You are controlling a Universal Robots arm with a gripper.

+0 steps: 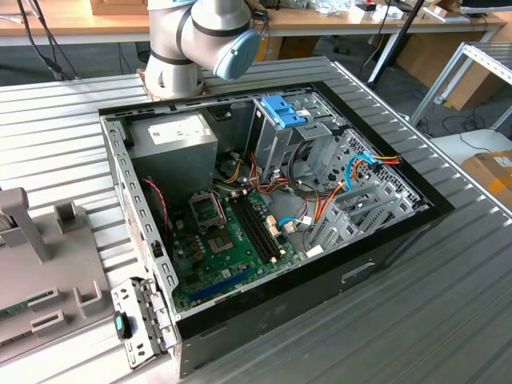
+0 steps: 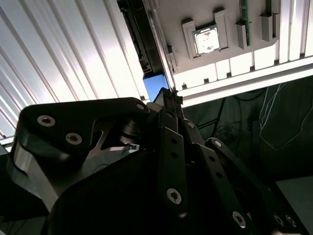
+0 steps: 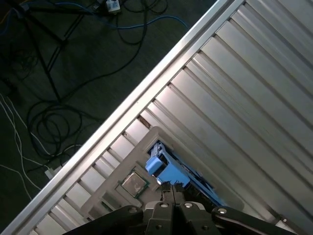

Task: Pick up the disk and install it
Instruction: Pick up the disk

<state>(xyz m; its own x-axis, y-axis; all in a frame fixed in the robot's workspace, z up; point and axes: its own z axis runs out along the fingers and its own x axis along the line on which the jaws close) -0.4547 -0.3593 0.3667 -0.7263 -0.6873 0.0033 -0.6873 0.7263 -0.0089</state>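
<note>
The disk (image 3: 182, 172) stands on edge in a grey fixture (image 3: 113, 187), with its blue rail uppermost and its dark body showing in the second wrist view (image 2: 139, 44). In both wrist views my gripper (image 3: 173, 190) is right at the blue rail's end (image 2: 155, 85), with its fingers closed together and nothing visible between them. I cannot tell whether the tips touch the rail. In the exterior view the open computer case (image 1: 384, 248) lies on the ribbed metal table, its metal drive cage (image 1: 280, 132) topped by a blue latch.
A processor chip (image 3: 133, 183) sits in the fixture beside the disk. The fixture (image 1: 32, 264) stands near the table edge (image 3: 146, 88), with cables on the dark floor beyond. Inside the case are a grey power-supply box (image 1: 172, 136), the motherboard (image 1: 232, 240) and loose wires.
</note>
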